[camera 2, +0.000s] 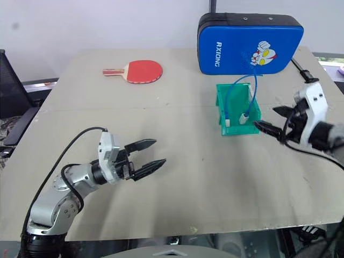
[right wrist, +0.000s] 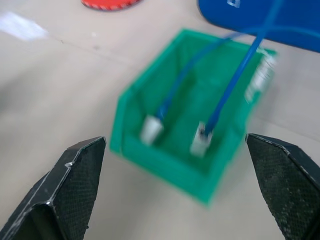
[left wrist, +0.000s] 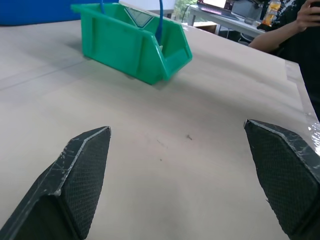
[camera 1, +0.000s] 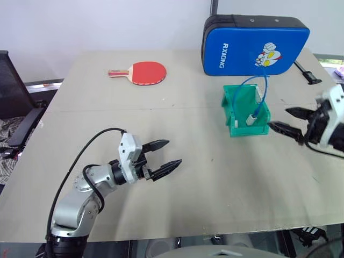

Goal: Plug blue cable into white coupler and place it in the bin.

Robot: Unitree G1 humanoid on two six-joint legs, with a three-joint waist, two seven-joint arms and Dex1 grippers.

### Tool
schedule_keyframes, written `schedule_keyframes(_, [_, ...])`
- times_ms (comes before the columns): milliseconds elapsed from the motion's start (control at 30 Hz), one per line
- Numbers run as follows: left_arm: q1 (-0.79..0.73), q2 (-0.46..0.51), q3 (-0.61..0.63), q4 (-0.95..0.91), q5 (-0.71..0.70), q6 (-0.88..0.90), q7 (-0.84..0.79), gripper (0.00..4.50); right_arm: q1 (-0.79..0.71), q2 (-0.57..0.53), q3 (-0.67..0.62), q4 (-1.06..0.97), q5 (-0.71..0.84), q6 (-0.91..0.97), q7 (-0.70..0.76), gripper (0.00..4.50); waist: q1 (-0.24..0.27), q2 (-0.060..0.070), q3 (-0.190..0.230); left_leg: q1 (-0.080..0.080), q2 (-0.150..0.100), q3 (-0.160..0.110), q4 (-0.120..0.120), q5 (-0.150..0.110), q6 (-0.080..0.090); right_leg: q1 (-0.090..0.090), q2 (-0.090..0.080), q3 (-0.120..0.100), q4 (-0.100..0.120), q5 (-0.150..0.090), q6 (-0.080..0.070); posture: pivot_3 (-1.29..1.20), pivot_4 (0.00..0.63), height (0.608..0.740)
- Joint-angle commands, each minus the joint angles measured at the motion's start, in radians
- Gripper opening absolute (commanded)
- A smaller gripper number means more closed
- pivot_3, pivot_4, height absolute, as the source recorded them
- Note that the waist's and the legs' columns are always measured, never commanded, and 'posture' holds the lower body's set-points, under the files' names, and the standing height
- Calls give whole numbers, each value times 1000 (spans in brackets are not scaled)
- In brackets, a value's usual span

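Left gripper (camera 1: 164,156), lower left of the head view: fingers spread wide, nothing between them, hovering over bare bench (camera 1: 215,188). The bin (camera 1: 244,110) sits well apart from it, up and to the right.

Right gripper (camera 1: 290,121), at the right edge of the frame: fingers wide apart and empty, tips just beside the bin's right front corner; contact cannot be confirmed. Its arm is cut off by the frame edge.

Inside the bin, the blue cable (camera 1: 257,86) arches above the rim, both ends hanging down to the floor of the bin. A whitish piece sits on each end; the right wrist view is blurred, so which is the white coupler (right wrist: 200,141) is uncertain.

Beyond the bin, a blue padded case (camera 1: 255,45) stands at upper right; a red paddle (camera 1: 142,72) lies at upper left of centre. A person's arm (left wrist: 280,32) shows past the bench in the left wrist view.
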Motion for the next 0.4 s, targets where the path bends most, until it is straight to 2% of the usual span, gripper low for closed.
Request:
schedule_keyframes(33, [33, 43, 39, -10, -6, -18, -32, 4402, 188, 7, -130, -118, -51, -153, 56, 4434, 0, 0, 0, 1, 0, 1, 0, 0, 0, 1, 1, 1, 0, -2, 3, 0, 150, 740])
schedule_keyframes(100, [58, 69, 56, 3, 0, -26, -49, 4402, 359, 32, -167, -156, -94, -257, 113, 4434, -1, 0, 0, 4, 1, 0, 1, 0, 0, 4, 1, 0, 0, -4, 1, 0, 150, 740])
schedule_keyframes(167, [73, 89, 71, 20, 6, -36, -64, 4402, 467, 81, -197, -177, -98, -338, 139, 4434, 1, -1, 0, 4, 1, 0, 1, 0, 0, 4, 2, 0, 0, -5, 1, 0, 150, 740])
schedule_keyframes(400, [99, 123, 74, 41, 32, -45, -80, 4402, 647, 169, -183, -151, -171, -562, 168, 4434, -5, -1, 0, 6, 2, 2, 6, 0, 0, 6, 2, 1, 1, -5, 1, 0, 150, 740])
